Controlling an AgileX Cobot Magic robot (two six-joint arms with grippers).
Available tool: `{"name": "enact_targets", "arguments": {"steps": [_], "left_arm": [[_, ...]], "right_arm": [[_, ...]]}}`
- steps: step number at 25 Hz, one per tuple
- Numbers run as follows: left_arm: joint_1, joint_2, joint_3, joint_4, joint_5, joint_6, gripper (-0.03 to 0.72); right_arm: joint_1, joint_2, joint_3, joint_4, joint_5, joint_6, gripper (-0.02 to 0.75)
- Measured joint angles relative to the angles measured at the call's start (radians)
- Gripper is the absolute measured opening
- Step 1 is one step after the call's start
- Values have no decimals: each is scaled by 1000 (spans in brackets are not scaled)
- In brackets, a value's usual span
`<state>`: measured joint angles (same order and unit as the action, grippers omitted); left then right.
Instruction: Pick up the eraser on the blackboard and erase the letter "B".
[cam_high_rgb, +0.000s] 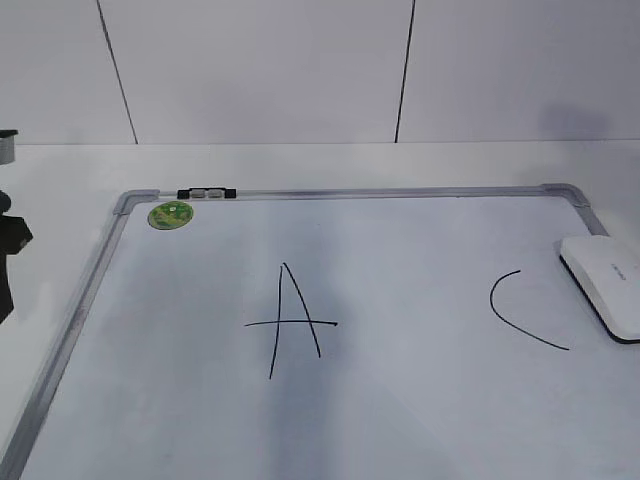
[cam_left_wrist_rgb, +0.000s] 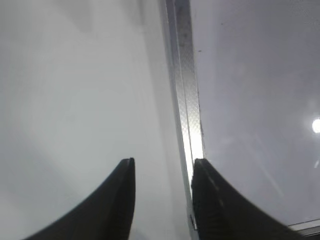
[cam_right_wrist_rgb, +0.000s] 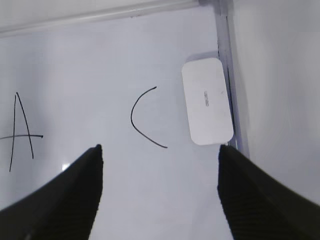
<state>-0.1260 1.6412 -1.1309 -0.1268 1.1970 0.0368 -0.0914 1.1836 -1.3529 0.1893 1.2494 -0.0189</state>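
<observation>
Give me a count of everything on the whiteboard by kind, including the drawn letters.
Letters: 2, A and C
Eraser: 1
Marker: 1
Green magnet: 1
Total: 5
No B is visible on the board.

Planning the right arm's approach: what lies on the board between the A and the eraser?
Only the letter C lies between the A and the eraser; otherwise the blackboard is bare there, as the right wrist view shows.

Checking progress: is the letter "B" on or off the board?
Off: the blackboard shows only the "A" and "C".
</observation>
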Motion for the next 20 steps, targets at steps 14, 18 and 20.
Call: {"name": "enact_targets", "arguments": {"steps": [14,18,20], "left_arm": [[0,-422,8,2,24,0,286],[0,-590,8,28,39,0,286],[0,-669,8,44,48,-2,286]], "right_arm": [[0,-545,380,0,12,2,570],[0,-672,435,7,14,19,570],[0,-721,465,10,16,19,570]]}}
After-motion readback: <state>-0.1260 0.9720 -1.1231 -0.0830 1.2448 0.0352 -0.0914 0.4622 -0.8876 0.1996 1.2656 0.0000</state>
